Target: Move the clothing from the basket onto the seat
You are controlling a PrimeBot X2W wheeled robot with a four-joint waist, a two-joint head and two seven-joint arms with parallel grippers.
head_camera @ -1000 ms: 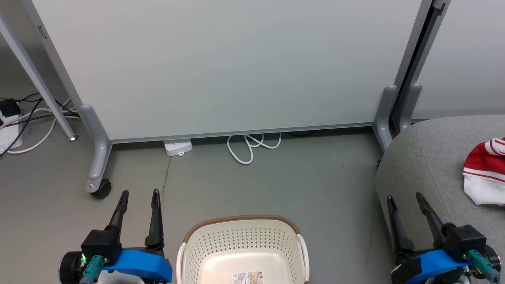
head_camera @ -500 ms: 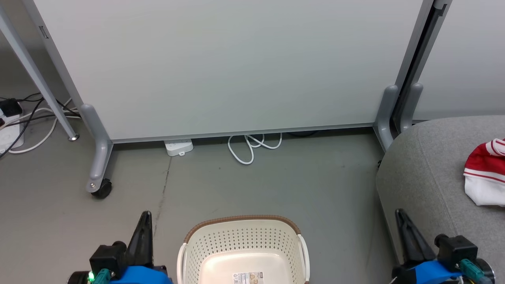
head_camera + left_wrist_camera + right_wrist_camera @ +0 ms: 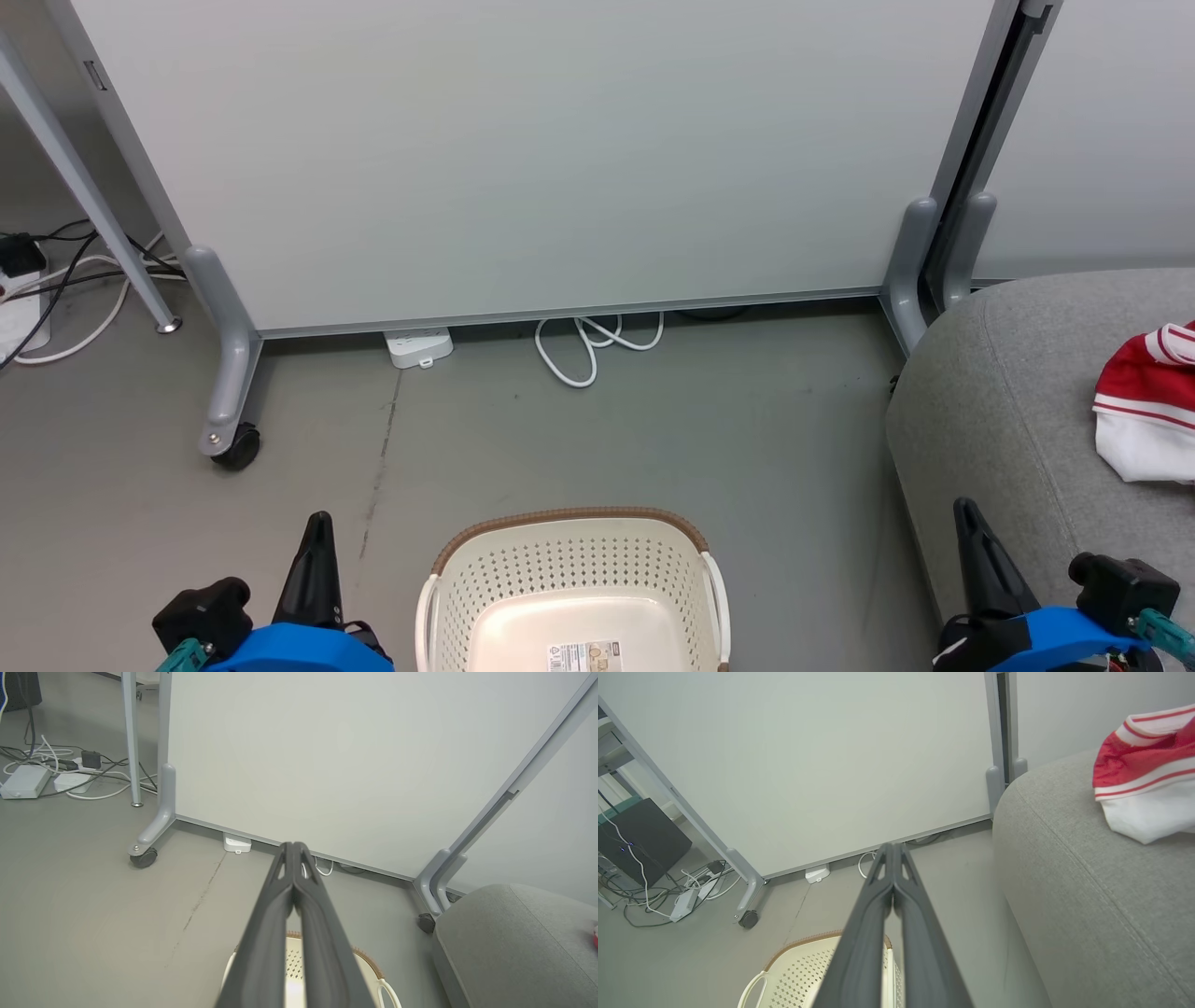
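Between two low-held arms on a grey floor [image 3: 653, 429], the basket [image 3: 569, 513] is sitting with its brown rim toward a white partition [image 3: 523, 159]; the part of its bottom that is showing is carrying a label [image 3: 586, 655] and no garment, while its near end is running off the lower edge of the head view. Both tools are pointing forward with nothing in them; the left tool [image 3: 317, 525] is holding its two dark fingers pressed together near the basket's left side, not touching it; the right tool [image 3: 966, 515] is doing likewise, tips meeting, beside the front corner of the seat [image 3: 1008, 392]. The clothing [image 3: 1144, 411], red with white stripes and a white hem, is lying crumpled on the seat's top, forward and to the right of the right tool and well apart from the basket; the right arm is by far the nearer to it, the left arm the nearer to the basket. Judging from this, the transfer is looking done or nearly so; any further pick is hinging on whether something is hiding in the basket's unseen near end, which is lying below and behind both sets of fingertips.
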